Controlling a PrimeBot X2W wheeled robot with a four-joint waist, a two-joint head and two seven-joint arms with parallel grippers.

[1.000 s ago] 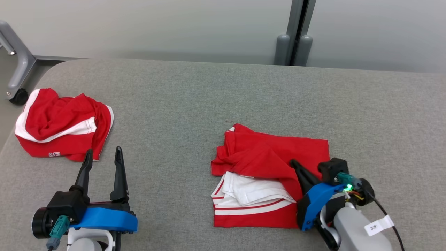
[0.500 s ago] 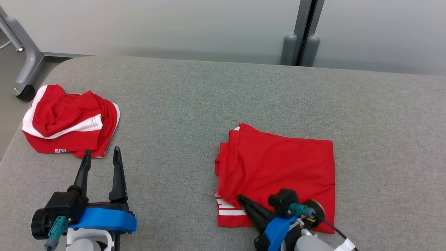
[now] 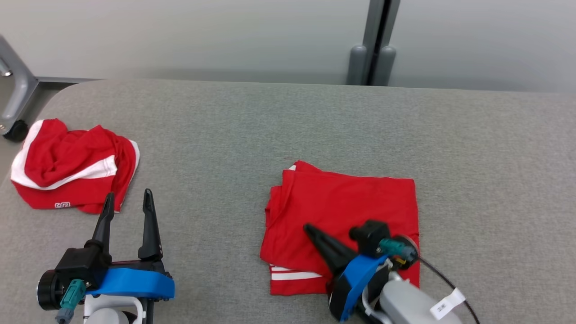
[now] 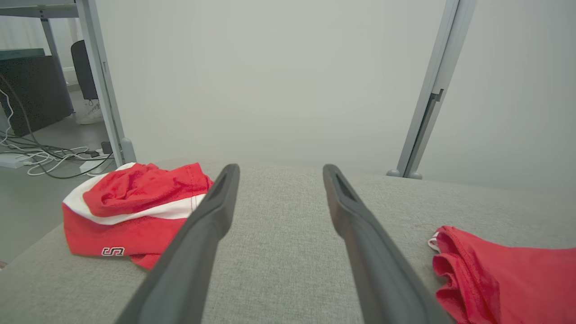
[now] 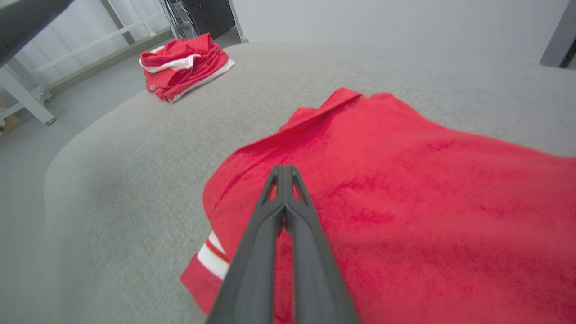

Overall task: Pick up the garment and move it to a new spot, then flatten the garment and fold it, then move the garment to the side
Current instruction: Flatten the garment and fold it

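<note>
The garment [image 3: 346,202] is red and lies folded into a flat rectangle at the table's centre, with a white stripe showing at its near left corner. It also appears in the right wrist view [image 5: 427,180] and at the right edge of the left wrist view [image 4: 495,279]. My right gripper [image 3: 309,229] is shut, its fingers pressed together over the garment's near left part [image 5: 283,168], with no cloth visible between them. My left gripper [image 3: 128,198] stands open above bare table at the lower left [image 4: 280,171], holding nothing.
A second red and white garment [image 3: 67,166] lies crumpled at the table's left edge [image 4: 135,207] [image 5: 184,63], just beyond my left gripper's fingertips. The grey padded table [image 3: 270,126] has a rounded left corner. A wheeled metal frame leg [image 3: 13,112] stands off to the left, and a grey post [image 3: 371,58] behind.
The garment's red flap has been laid over the white inner part, so it now lies flat. My right gripper moved left across it, staying shut. The camera shifted; the left arm held still.
</note>
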